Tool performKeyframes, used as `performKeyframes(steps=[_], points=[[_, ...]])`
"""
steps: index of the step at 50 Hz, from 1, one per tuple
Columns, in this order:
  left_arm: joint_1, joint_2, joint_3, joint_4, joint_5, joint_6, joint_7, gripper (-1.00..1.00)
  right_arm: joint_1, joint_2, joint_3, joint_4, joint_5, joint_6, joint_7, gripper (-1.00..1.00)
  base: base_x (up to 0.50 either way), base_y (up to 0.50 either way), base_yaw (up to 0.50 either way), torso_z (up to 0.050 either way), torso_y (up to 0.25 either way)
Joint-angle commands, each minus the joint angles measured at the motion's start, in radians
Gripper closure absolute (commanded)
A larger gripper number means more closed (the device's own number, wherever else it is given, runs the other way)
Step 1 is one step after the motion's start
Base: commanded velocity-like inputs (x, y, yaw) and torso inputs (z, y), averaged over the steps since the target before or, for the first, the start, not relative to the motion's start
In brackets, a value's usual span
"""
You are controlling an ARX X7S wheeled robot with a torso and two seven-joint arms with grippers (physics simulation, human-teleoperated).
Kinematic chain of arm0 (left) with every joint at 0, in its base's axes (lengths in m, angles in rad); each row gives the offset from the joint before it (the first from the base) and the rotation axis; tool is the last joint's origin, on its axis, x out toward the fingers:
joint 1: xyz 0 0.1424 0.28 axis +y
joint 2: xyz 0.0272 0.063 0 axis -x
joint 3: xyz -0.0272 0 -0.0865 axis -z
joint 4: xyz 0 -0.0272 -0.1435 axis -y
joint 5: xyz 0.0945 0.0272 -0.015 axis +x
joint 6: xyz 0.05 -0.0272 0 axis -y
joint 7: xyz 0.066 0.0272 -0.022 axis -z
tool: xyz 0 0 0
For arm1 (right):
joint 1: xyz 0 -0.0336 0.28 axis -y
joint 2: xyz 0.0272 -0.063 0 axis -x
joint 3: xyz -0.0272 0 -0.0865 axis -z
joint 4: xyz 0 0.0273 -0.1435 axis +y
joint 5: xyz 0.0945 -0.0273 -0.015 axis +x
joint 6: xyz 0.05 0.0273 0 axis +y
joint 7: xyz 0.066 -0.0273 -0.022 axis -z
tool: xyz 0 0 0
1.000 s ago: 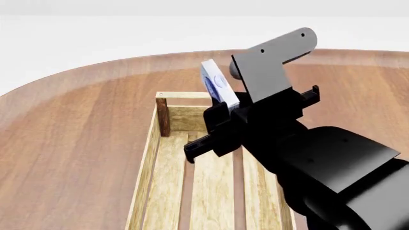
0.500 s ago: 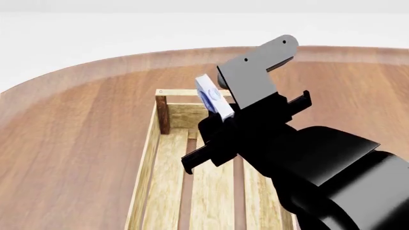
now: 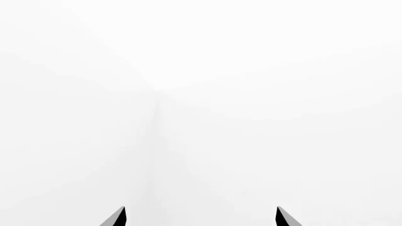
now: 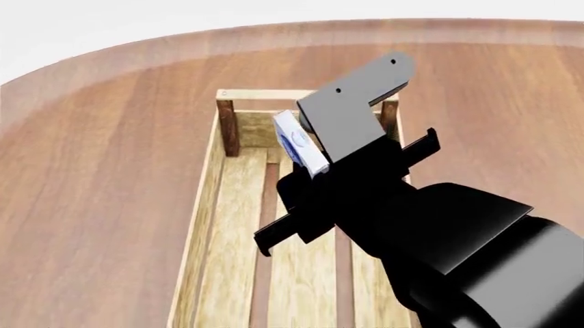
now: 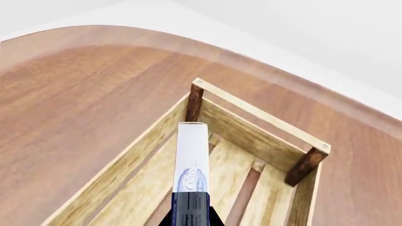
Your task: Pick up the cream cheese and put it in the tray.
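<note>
My right claw [image 4: 315, 164] is clamped on the one cream cheese [image 4: 300, 143], a small flat white-grey box with a blue oval mark on its broad face; I hold it on edge, tilted, with its free end pointing up and toward the far end of the scene. It hangs in the air above the far part of the tray [image 4: 202, 225], inside the tray's outline, touching none of its wood. In the right wrist view the box [image 5: 191, 160] shows as a narrow upright strip between my two dark fingertips [image 5: 168, 219], with the slatted floor beyond it.

There is one tray, a long light-wood crate running from near to far on the one brown wooden table [image 4: 100, 191]; in the right wrist view I count two dark brown corner posts at its far end, the left one [image 5: 195, 102] and the right one [image 5: 306, 166], joined by one pale rail [image 5: 261, 114] across the top. Nothing else lies on the tray's slats where they show; my black arm covers much of its right side in the head view.

My left claw [image 3: 199, 219] shows only as two dark fingertips [image 3: 116, 218] set well apart with nothing between them, so it stands wide; all beyond them is plain white.
</note>
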Motion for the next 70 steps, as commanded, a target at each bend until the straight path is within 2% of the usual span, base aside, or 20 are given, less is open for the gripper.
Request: performKeyframes(steps=[1,70], points=[[0.001,0.0,-0.003,0.001,0.0,0.0,-0.006,-1.0,0.01,0.003,0.0,-0.006,-0.009,0.0,0.005,1.0,0.0,0.0,0.0,0.0,-0.062],[0.004,-0.007,-0.003,0.002,0.003,0.012,-0.027,-1.0,0.013,0.012,-0.056,0.011,-0.006,-0.026,0.01,1.0,0.0,0.0,0.0,0.0,-0.135]])
